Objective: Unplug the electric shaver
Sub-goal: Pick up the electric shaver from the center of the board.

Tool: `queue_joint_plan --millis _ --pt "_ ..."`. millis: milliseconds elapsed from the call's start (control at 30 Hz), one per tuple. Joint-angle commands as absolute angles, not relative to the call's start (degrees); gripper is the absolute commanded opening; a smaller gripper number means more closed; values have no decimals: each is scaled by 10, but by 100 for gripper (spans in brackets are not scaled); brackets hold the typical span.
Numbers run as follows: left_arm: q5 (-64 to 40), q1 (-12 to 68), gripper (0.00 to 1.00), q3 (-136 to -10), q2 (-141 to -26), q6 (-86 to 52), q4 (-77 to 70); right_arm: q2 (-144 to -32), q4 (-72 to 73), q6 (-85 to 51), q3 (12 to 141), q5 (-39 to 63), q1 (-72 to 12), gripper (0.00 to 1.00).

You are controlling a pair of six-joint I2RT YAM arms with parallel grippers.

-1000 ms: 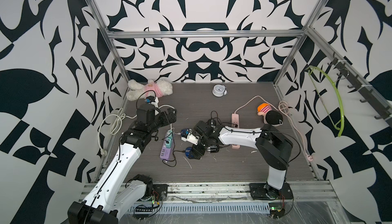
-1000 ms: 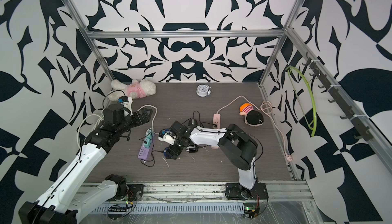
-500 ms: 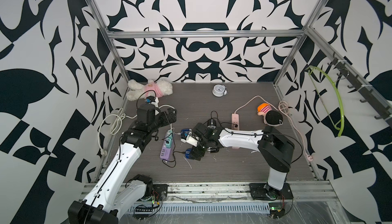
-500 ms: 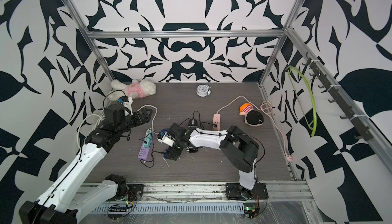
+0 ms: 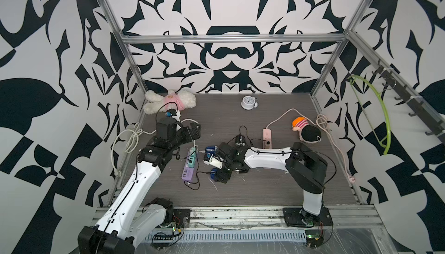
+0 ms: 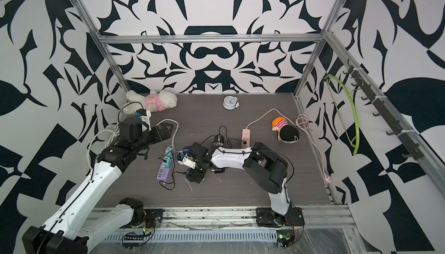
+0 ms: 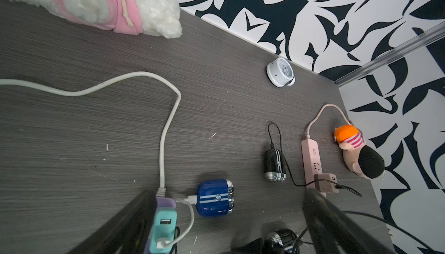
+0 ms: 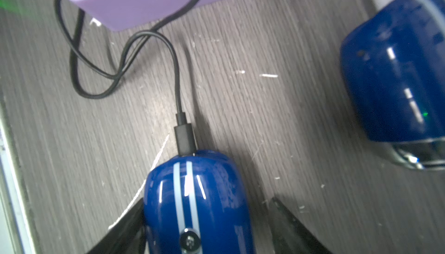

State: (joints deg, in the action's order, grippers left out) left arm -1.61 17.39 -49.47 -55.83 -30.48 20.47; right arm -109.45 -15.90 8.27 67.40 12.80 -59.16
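**Right wrist view.** My right hand (image 8: 207,202) sits astride the electric shaver (image 8: 197,199). I have the jaws parted: one finger (image 8: 125,231) lies against the shaver's flank, and the other stands off with bare bench (image 8: 301,120) between. Nothing is clamped. The straddle is deliberate, in my judgement. Holding the body fixes it, so that the plug gives, and not the shaver, when the lead is drawn.

**Position and appearance.** The shaver lies flat toward the front of the bench, left of centre, just beside the front end of the purple power strip (image 5: 186,174). It has a rounded, glossy blue body with two pale stripes along its back and a small round button on the midline. A black connector (image 8: 184,137) is seated in its end, and the black lead (image 8: 177,84) loops away toward the strip. The unplugging is therefore not yet done. A second blue shaver (image 8: 395,84), fed by a white lead, lies near but apart. I judge it the chief risk of confusion.

**Top view.** My left hand (image 5: 193,131) has its jaws wide and empty and hangs above the far end of the strip. I think it is well placed to pin the strip or take the connector while the right hand steadies the body. Its own wrist view shows the second blue shaver and a black shaver (image 7: 274,166) beside the pink power strip (image 7: 311,159).
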Motion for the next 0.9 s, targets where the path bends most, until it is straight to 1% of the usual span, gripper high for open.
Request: queue_joint_plan --millis 0,33,133,233,300,467,533,667,800,867 --pt "-24 176 99 -505 -562 -305 212 -1090 -156 83 666 113 -599 60" --pt "-24 176 99 -505 -563 -305 212 -1088 -156 83 663 112 -601 58" --pt "-27 176 99 -507 -565 -308 211 -1072 -151 83 655 106 -602 48" --pt "-39 176 100 -510 -566 -310 212 -1045 -142 81 642 97 -602 37" --pt "-51 177 100 -512 -565 -316 212 -1021 -141 81 632 86 -602 26" --pt "-56 185 100 -502 -565 -346 210 -958 -140 69 611 32 -602 24" --pt "-79 191 100 -499 -570 -359 204 -936 -132 64 600 17 -601 22" --pt "-109 218 100 -488 -579 -388 166 -894 -111 55 574 -15 -599 20" --pt "-111 250 100 -487 -599 -396 153 -861 -102 42 551 -40 -592 19" --pt "-114 261 99 -491 -611 -398 151 -848 -98 38 541 -51 -589 18"
